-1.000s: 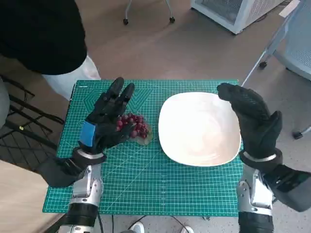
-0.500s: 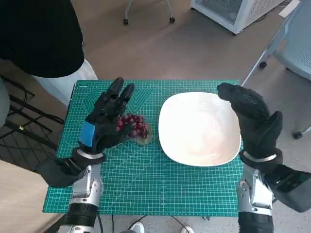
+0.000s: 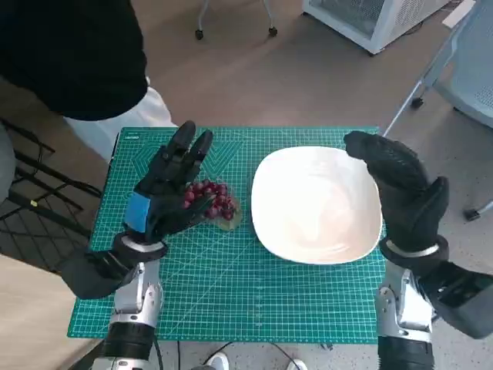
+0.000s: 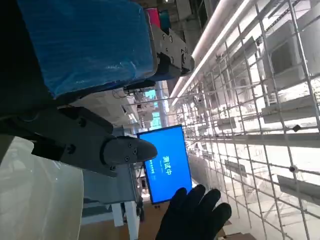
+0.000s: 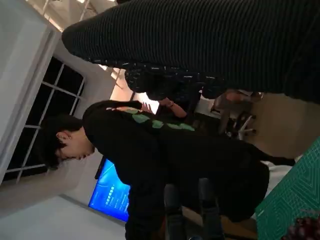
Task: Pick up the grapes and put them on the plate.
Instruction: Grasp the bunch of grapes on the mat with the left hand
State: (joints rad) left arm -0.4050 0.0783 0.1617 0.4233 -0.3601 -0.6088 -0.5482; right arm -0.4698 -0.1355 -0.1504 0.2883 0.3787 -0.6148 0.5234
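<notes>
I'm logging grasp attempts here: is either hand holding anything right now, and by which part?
Nothing is plainly held. The left hand is well above the grapes, which lie on the green mat, fingers apart. The right hand hangs open at the plate.

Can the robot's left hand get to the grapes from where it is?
Probably yes. The left hand hovers open well above the grapes, its fingers apart, and nothing stands between them on the green mat.
</notes>
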